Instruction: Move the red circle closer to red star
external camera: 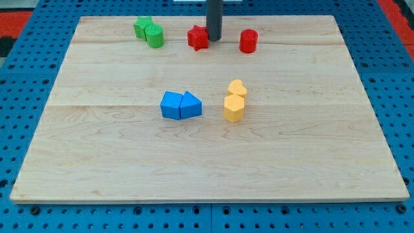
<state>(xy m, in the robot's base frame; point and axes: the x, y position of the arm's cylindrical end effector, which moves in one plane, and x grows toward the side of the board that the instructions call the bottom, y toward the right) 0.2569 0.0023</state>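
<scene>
The red circle [248,41], a short red cylinder, stands near the view's top, right of centre. The red star [198,37] lies to its left, about 80 px away. My tip [213,39] comes down between them, right against the star's right side and well left of the red circle.
A green star [143,27] and a green cylinder [154,36] touch at the top left. Two blue blocks [172,105] [190,105] touch at the centre. A yellow heart [237,88] and a yellow hexagon [233,108] sit just right of them. The wooden board [323,162] lies on a blue pegboard.
</scene>
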